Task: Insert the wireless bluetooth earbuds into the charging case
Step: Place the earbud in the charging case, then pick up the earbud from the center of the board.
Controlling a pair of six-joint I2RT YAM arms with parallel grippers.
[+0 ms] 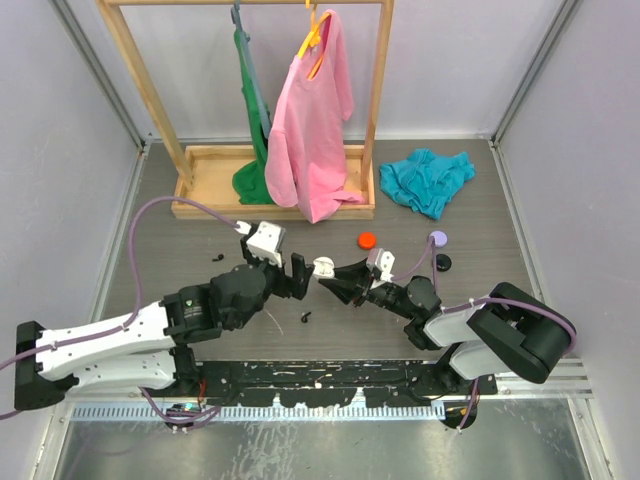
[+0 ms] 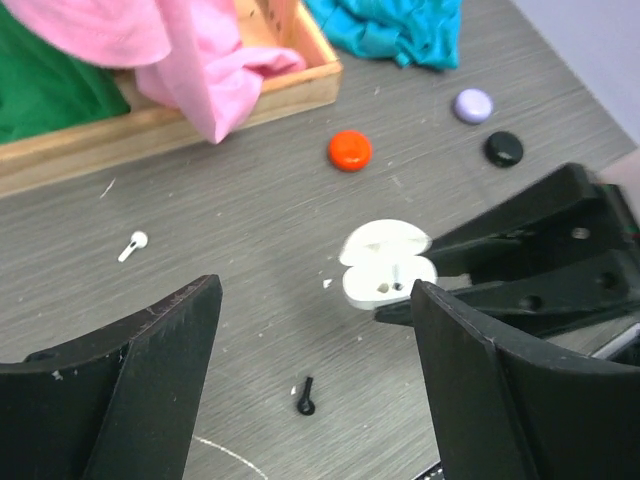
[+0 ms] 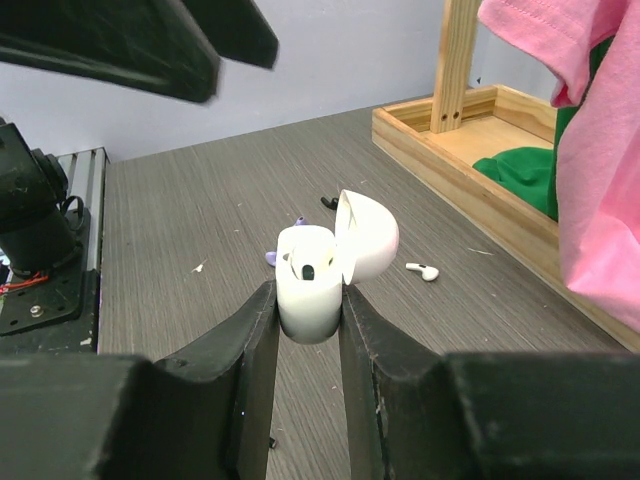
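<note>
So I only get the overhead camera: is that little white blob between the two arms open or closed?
Observer: Open. The right wrist view shows the charging case with its lid flipped back, pinched between the fingers of the right gripper.
Operator: And the other claw, is it holding anything?
Observer: No. In the left wrist view the left gripper stands wide open with nothing between its fingers.
Operator: Any buds I am missing?
Observer: A white earbud lies loose on the table, on the side toward the wooden tray.
</note>
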